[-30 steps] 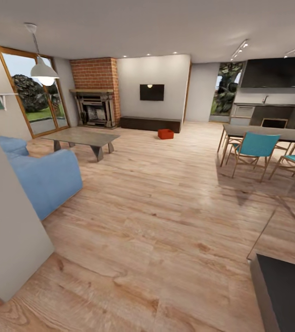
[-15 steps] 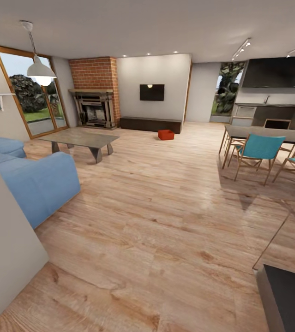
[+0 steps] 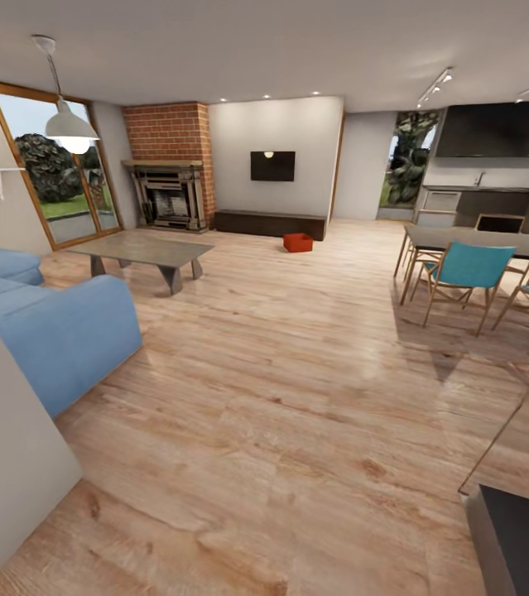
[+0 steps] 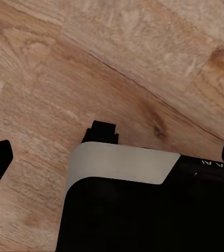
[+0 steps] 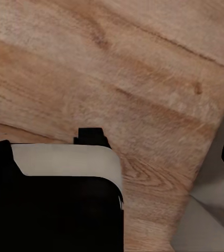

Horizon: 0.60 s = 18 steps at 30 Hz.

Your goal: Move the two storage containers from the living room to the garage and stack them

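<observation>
An orange-red storage container (image 3: 297, 242) stands on the light wood floor of the living room, far ahead, just in front of the long low dark cabinet (image 3: 270, 222) under the black wall TV (image 3: 272, 165). From here I make out one box shape. In the left wrist view my left gripper (image 4: 114, 157) hangs over wood planks, its two black fingertips wide apart at the picture's edges with nothing between them. My right gripper (image 5: 113, 155) stands the same way, open and empty above the floor. Both are far from the container.
A blue sofa (image 3: 57, 331) and a white wall corner (image 3: 7, 463) lie close on the left, with a grey coffee table (image 3: 144, 248) beyond. A dining table with teal chairs (image 3: 463, 269) is on the right, a dark counter (image 3: 521, 538) at the near right. Open floor runs down the middle.
The head view has shifted only slightly: the wall corner and sofa have slid left and down as the camera advanced a little into the room. The container has not moved.
</observation>
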Motion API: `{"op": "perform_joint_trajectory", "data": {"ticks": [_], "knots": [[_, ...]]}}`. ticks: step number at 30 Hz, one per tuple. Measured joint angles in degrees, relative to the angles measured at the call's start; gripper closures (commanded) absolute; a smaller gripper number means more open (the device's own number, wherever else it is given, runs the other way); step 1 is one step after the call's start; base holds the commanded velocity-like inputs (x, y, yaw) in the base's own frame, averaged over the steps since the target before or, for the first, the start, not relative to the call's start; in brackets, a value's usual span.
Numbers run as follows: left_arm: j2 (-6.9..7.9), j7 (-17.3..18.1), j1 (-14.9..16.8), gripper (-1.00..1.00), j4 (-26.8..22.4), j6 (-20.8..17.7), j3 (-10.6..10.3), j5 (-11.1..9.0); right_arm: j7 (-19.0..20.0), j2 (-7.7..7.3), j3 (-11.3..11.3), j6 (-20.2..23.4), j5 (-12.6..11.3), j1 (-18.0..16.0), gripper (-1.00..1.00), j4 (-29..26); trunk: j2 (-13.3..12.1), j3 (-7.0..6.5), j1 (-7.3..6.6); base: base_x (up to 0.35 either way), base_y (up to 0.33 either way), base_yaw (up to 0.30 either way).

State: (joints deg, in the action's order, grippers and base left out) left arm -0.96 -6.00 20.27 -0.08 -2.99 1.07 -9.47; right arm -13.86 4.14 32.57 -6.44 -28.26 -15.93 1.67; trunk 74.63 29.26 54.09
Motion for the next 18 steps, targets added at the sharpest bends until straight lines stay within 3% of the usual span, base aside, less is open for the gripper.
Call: {"op": "perform_joint_trajectory", "data": {"ticks": [18], "knots": [[-0.08, 0.0, 0.0, -1.0, 0.0, 0.02, 0.0, 0.08, -0.13, -0.25, 0.15, -0.02, 0.11, 0.0, -1.0, -0.12, 0.0, 0.0, 0.0, 0.321, 0.0, 0.0]]}}
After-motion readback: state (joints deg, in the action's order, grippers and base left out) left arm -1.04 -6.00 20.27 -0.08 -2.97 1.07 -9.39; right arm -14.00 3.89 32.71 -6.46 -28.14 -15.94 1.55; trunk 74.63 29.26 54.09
